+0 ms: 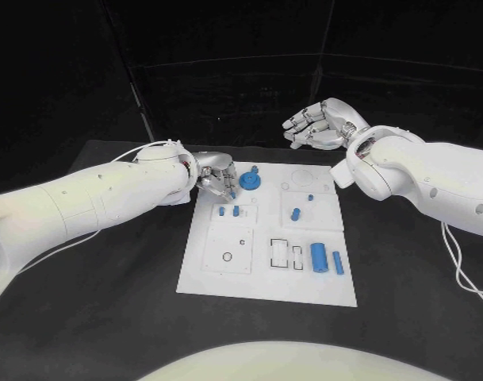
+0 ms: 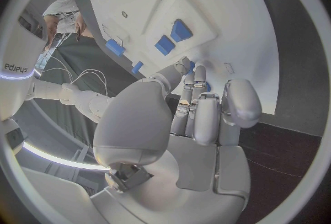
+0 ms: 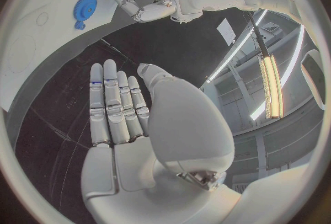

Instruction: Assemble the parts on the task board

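Task board (image 1: 266, 262): nine blue parts (image 1: 319, 258). Left hand (image 1: 216, 179) state unclear; right hand (image 1: 323, 125) empty, fingers apart.

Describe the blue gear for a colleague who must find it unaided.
Start at the white task board mid-table and go to its far edge. The blue gear lies there, beside the left hand. It alone is round and toothed; the other blue parts are small blocks or pegs.

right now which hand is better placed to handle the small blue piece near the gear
Left. The left hand has its fingertips at the small blue piece on the board, beside the gear; the right hand hangs open, off the board.
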Motion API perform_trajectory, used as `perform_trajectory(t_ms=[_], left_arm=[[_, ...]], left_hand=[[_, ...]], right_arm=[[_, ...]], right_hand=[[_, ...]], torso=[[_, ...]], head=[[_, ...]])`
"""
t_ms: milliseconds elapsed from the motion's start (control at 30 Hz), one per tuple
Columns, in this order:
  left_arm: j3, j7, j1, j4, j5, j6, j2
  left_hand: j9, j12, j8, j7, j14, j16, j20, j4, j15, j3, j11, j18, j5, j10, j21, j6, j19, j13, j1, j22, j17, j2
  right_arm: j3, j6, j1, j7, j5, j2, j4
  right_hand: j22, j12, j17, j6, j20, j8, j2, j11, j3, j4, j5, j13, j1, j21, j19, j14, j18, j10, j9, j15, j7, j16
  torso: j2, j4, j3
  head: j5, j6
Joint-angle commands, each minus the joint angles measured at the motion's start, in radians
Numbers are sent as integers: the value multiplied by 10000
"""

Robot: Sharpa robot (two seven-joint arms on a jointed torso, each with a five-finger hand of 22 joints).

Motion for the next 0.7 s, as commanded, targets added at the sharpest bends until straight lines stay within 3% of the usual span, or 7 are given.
perform_trajectory(t_ms=[33, 700], left_arm=[[-2, -147, 2, -31, 25, 268, 15], [-7, -187, 1, -50, 25, 101, 30]], left_hand=[[13, -41, -49, -7, 128, -39, 27, 1, -76, 30, -1, -182, -28, 39, 39, 58, 64, -13, -61, -1, -23, -42], [-252, -278, -543, 108, 124, -84, 54, -5, -23, 7, 78, -182, -28, 34, -14, -496, 57, -108, -133, -25, -137, -214]], right_arm=[[7, 3, 19, 59, 27, 8, 5], [7, -36, 19, -136, -18, -18, 13]], right_hand=[[-13, -33, -15, -42, 6, -58, -11, 37, 6, -58, 57, -15, -83, -42, 37, 46, 17, -20, 0, 0, 129, -70], [-18, -30, -22, -42, 8, -59, -13, 39, 3, -55, 56, -21, -99, -50, 41, 51, 17, -20, 0, 2, 132, -77]], torso=[[0, 6, -2], [-5, 19, 0]], head=[[-8, 3], [-28, -6]])
